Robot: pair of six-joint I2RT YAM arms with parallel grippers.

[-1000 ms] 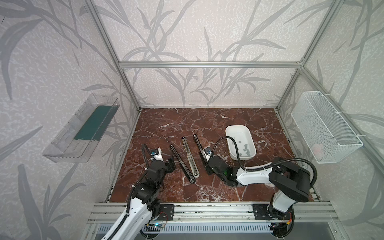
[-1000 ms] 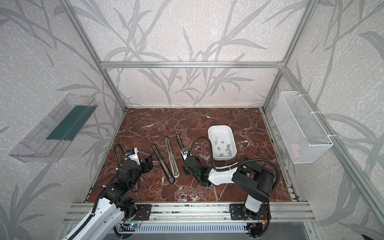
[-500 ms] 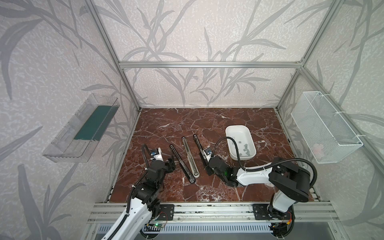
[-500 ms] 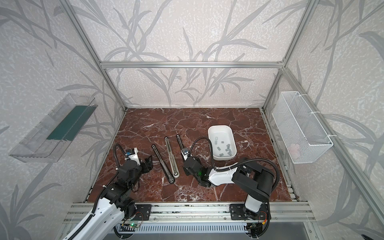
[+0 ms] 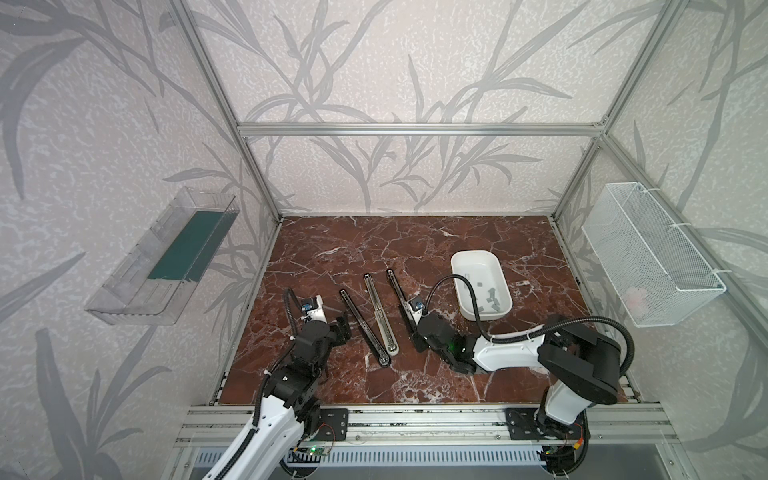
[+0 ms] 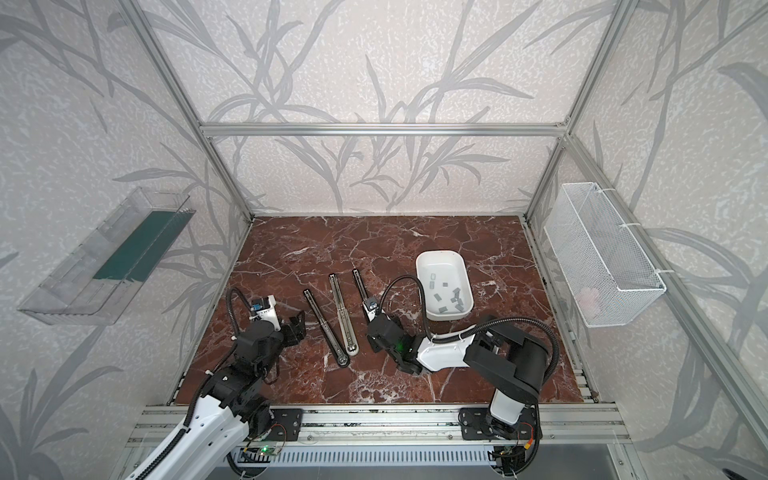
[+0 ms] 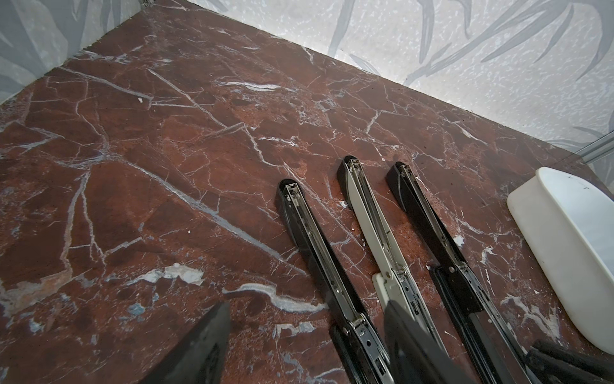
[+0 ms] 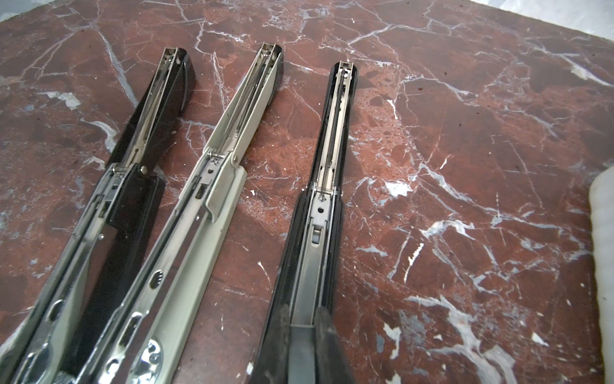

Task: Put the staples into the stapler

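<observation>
Right pincer [image 8: 304, 319] pressed together over a black stapler [image 8: 332, 149] — left pincer [image 7: 305, 309] spread apart

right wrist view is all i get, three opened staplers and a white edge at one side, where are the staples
observer: The small grey metal staple strips lie loose in the white rectangular plastic tray; that white edge is its wall.
operator: where's the left end effector
observer: The left end effector is open with nothing in it, just left of the leftmost black stapler in both top views.
operator: anything on the walls
observer: A white wire basket hangs on the right wall, a clear plastic shelf on the left.
</observation>
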